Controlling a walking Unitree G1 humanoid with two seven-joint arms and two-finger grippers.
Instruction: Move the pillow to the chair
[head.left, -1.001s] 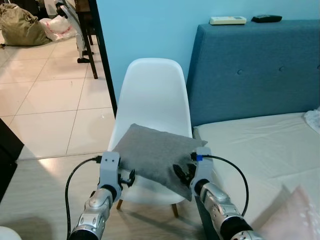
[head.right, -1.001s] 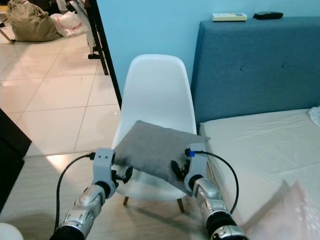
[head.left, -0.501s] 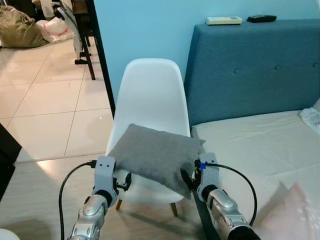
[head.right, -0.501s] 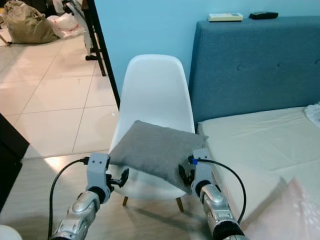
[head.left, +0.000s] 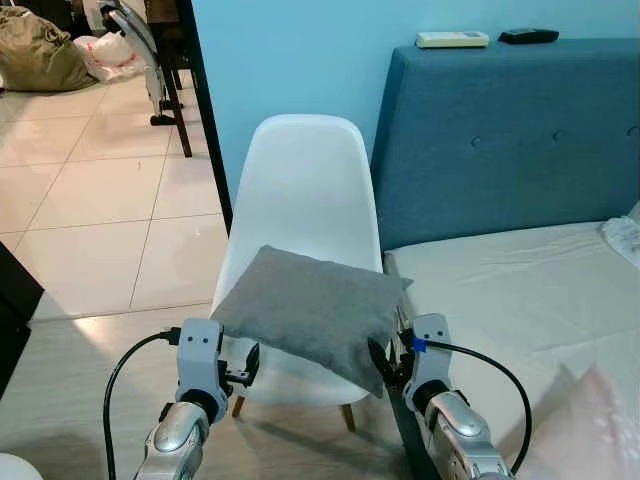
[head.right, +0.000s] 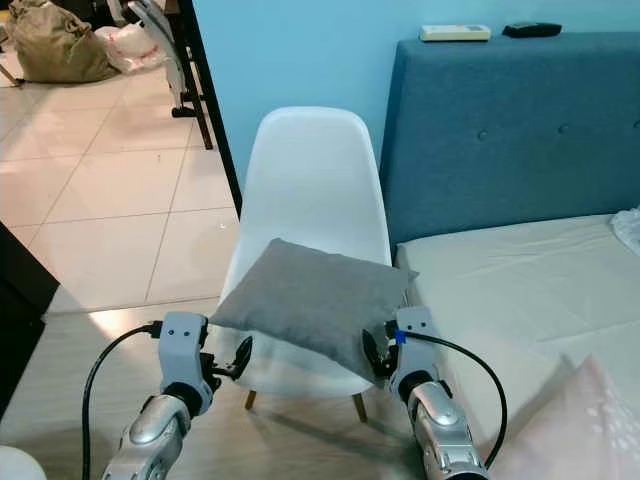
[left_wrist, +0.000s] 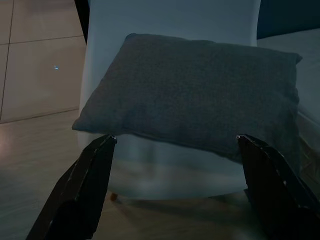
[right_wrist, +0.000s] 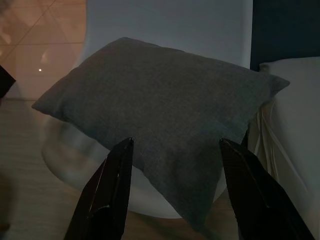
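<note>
The grey pillow lies on the seat of the white chair, its right corner hanging over the seat edge toward the bed. The left gripper is at the pillow's 7 o'clock, fingers spread wide, holding nothing. The right gripper is at its 5 o'clock, also wide open and empty. At 1 o'clock stands the blue headboard.

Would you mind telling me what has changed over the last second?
Both arms have drawn back from the grey pillow: the left gripper and right gripper, open, now sit a little farther apart. The pillow stays resting on the white chair beside the bed.
</note>
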